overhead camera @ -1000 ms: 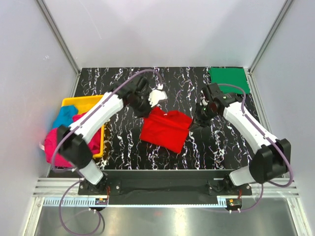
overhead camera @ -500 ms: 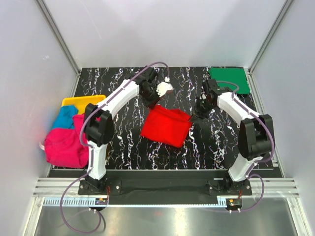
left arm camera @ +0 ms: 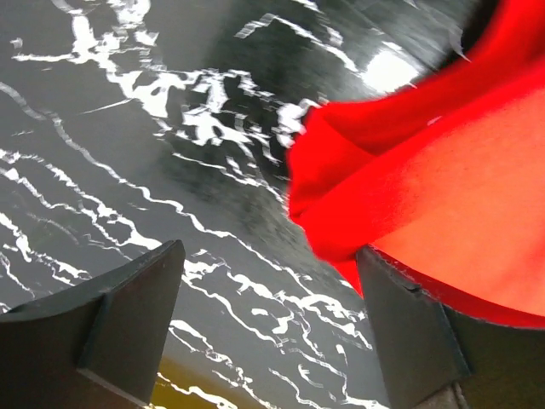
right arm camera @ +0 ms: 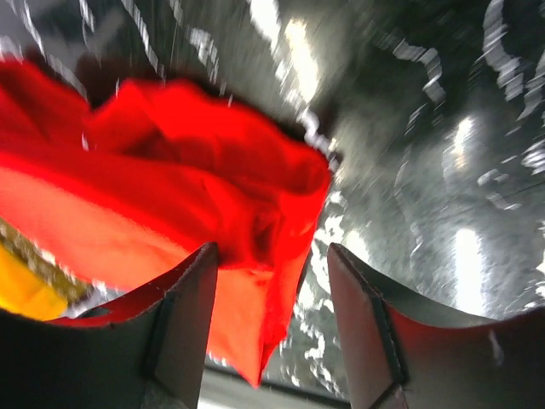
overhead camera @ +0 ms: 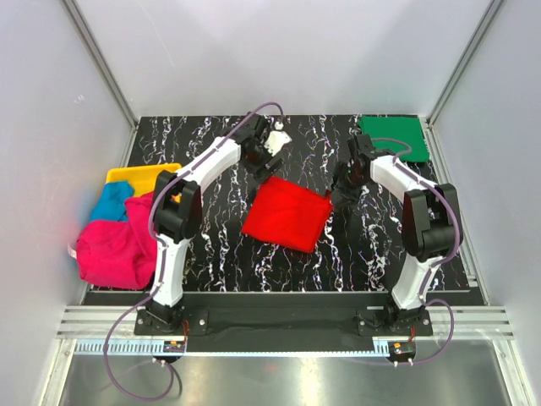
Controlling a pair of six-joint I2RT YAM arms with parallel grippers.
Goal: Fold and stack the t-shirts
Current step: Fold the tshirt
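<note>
The red t-shirt lies folded flat on the middle of the black marbled table. My left gripper hovers at its far left corner. In the left wrist view the left gripper is open, with only table between its fingers and the red cloth beside the right finger. My right gripper is at the shirt's far right corner. In the right wrist view the right gripper is open, and the loose red corner lies between and beyond its fingers, ungripped. A green t-shirt lies folded at the back right.
A yellow tray stands at the left edge of the table. A blue t-shirt and a pink t-shirt are heaped over it and spill past the edge. White walls close in the table on three sides.
Both grippers have opened and let go of the red t-shirt's far corners. The shirt has settled flat, and both arms have stretched further back.
</note>
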